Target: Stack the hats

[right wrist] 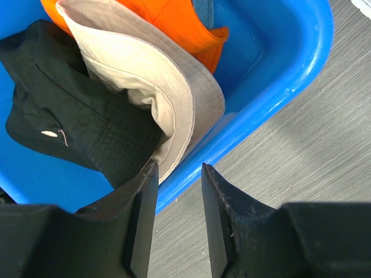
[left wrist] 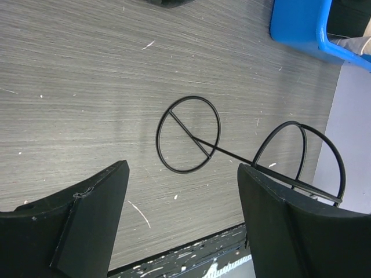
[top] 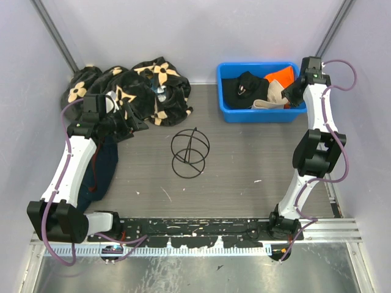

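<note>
The right claw (right wrist: 178, 169) is held narrowly parted and empty over the rim of the blue bin (right wrist: 290, 63), where the hats (right wrist: 69, 110) are piled. The left claw (left wrist: 182, 167) is spread wide. Soft, light, floppy fabric is expected, and the beige hat (right wrist: 145, 81) is best pinched at its brim.

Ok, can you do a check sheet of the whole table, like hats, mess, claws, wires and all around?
Surface: grey wood-look table, a few white specks.
Job's things: black hat, beige hat and orange hat lie together in the blue bin, far right; none stacked yet.
Clutter: wire stand upright mid-table; flowered cloth far left; navy garment near left.
Grippers: left gripper wide open, empty, by the cloth; right gripper jaws narrowly apart at the bin's rim, by the beige brim, nothing clearly held.
Cables: purple cables loop at both sides, clear of the hats.
Surroundings: pale walls; metal rail at the near edge.
</note>
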`<state>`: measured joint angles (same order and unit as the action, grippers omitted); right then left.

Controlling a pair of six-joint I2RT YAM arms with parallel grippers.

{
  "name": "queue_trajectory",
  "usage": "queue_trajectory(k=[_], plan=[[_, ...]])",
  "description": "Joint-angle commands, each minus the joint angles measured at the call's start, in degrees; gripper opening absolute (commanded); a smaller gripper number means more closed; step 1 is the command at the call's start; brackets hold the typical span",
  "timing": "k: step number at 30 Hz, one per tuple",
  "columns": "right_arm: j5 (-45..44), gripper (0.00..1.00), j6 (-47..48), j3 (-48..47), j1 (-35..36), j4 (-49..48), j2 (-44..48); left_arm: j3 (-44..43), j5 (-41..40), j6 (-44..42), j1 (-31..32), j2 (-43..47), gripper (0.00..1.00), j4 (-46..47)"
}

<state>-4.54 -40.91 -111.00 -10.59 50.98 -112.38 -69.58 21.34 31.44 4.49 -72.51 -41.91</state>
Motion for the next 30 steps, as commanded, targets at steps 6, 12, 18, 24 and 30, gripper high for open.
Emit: queue_trajectory(k=[6, 12, 18, 24, 30], plan=[[2.62, 0.42, 0.94, 0.44, -0.78, -2.23, -0.45, 0.57, -0.07, -1.36, -0.21, 0.29, 0.83, -1.02], [5.14, 0.42, -0.97, 2.97, -0.75, -4.42, -1.32, 0.06, -0.39, -1.46, -0.20, 0.18, 0.83, -1.46], [5.67, 0.42, -2.58, 4.90, -0.79, -6.68, -2.14, -0.94, -0.85, -1.80, -0.19, 0.18, 0.83, -2.30], [6.11, 0.36, -5.40, 7.91, -0.79, -11.30, -2.12, -1.58, -0.97, -1.92, -0.18, 0.18, 0.83, -2.84], [9.90, 0.01, -5.85, 6.49, -0.75, -14.11, -3.35, -1.72, -1.34, -2.11, -0.19, -1.75, 0.83, -3.27]])
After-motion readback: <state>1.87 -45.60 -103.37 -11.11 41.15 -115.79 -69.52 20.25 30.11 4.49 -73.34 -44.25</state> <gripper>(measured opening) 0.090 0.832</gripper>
